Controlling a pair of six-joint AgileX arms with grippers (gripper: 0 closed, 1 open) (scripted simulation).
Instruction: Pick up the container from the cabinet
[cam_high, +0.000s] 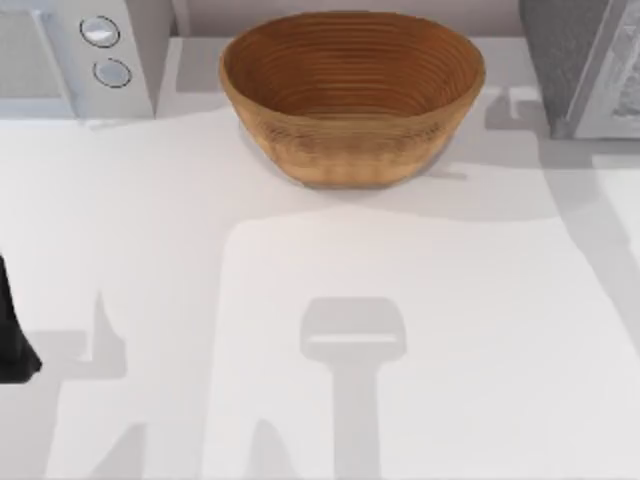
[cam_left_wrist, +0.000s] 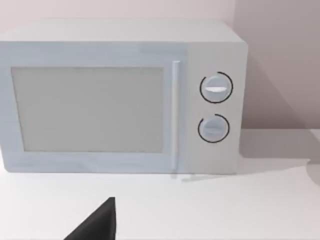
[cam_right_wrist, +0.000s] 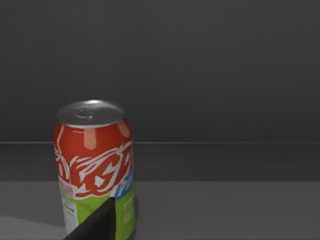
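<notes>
The container is a soda can (cam_right_wrist: 94, 165) with a red, white, green and blue label and a silver lid. It stands upright on a dark grey shelf inside the cabinet (cam_right_wrist: 225, 100). From above, the cabinet (cam_high: 575, 60) is the grey box at the table's back right corner. A dark part of my right gripper (cam_right_wrist: 97, 222) shows in front of the can's lower half. My left gripper (cam_left_wrist: 97, 225) faces the microwave. The left arm (cam_high: 12, 335) sits at the table's left edge.
A white microwave (cam_left_wrist: 120, 100) with two round knobs stands at the back left (cam_high: 80, 50). A brown woven basket (cam_high: 352, 95) sits at the back centre, between the microwave and the cabinet. The white tabletop (cam_high: 330, 330) stretches in front of them.
</notes>
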